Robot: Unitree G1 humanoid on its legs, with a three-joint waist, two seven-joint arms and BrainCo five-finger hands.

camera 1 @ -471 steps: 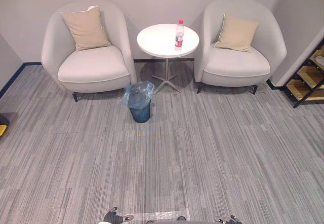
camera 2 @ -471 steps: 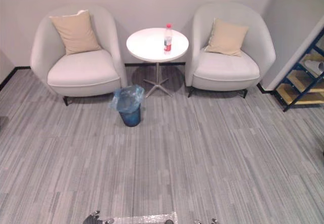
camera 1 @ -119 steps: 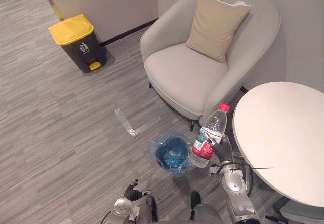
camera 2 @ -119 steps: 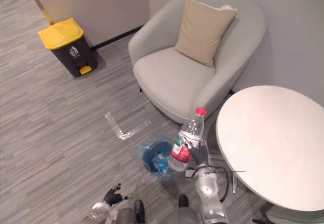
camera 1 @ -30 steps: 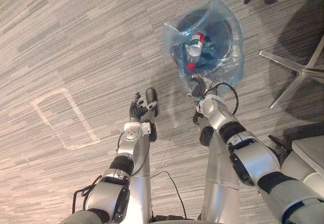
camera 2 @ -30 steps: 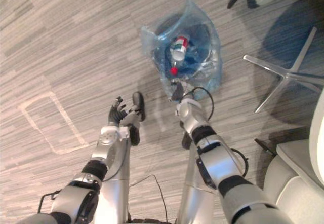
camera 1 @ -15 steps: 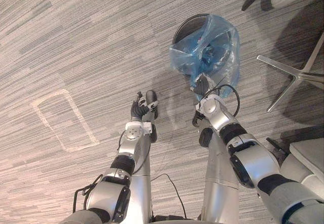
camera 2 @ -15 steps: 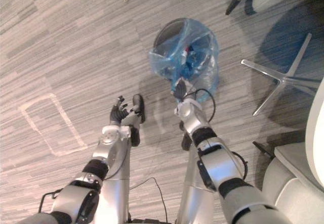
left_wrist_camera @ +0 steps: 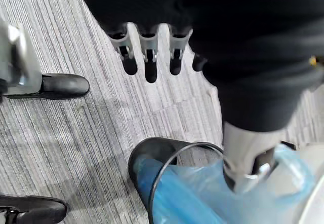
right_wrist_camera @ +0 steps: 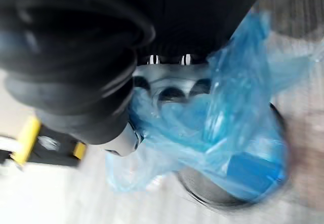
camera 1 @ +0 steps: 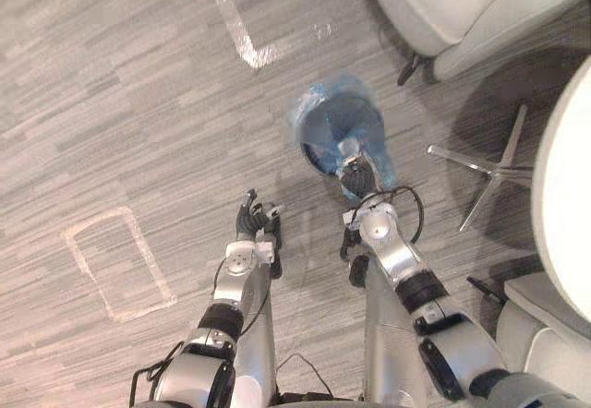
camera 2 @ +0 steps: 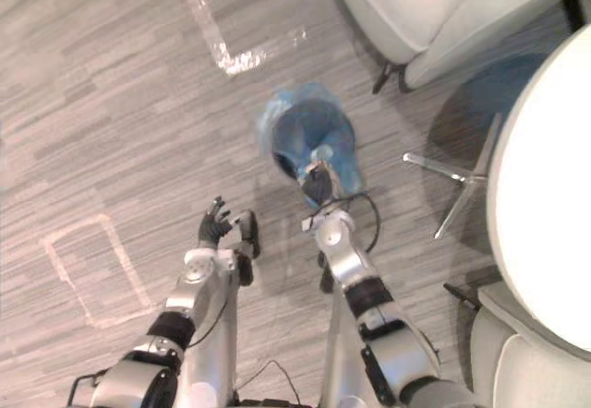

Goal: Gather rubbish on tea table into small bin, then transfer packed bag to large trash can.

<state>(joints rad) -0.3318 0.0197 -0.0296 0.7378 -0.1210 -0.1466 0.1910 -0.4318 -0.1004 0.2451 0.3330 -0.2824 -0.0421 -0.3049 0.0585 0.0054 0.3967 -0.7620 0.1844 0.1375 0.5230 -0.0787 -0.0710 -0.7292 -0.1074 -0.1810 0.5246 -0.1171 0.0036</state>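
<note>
I'm clutching the rim of the blue bag (right_wrist_camera: 238,112) in the curled fingers of my right hand (camera 1: 355,179), at the small bin (left_wrist_camera: 137,167) just ahead. The plastic is probably thin, slippery and light, so I'm bunching plenty. My left hand (camera 1: 251,222) is hanging open alongside.

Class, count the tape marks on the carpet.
2: an L-shaped mark farther off, left of the armchair; a rectangular outline left of the left hand. Others may be hidden.
</note>
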